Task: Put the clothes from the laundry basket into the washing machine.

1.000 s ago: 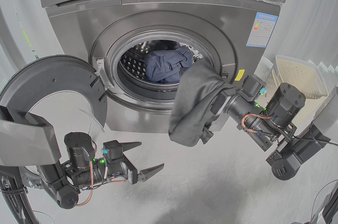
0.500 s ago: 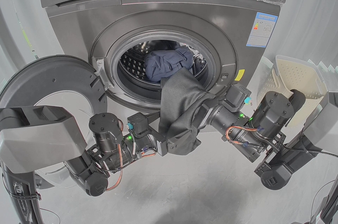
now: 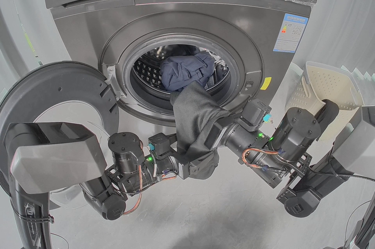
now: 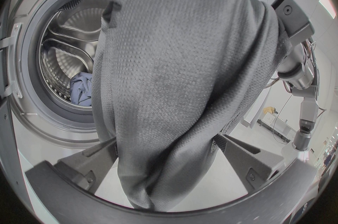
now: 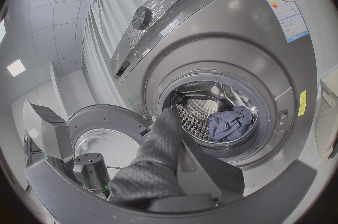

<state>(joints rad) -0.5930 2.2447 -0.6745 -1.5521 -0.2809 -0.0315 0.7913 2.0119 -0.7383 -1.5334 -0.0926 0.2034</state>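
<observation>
Leaves the door [image 3: 58, 89] swung out at nine o'clock of the drum, clearing the mouth. Spreads the left gripper [image 4: 165, 139], unclenched, around the hanging tail of the grey garment [image 3: 197, 117] at six, probably to gather slack. Clamps the right gripper [image 3: 213, 130] on that garment at five, its top fold on the washing machine [image 3: 234, 23] lip, just below the navy clothes [image 3: 185, 72]. Sets the laundry basket [image 3: 336, 85] at three.

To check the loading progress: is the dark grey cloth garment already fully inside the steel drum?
No, the dark grey cloth garment hangs mostly outside the steel drum, draped over the right pincer.
</observation>
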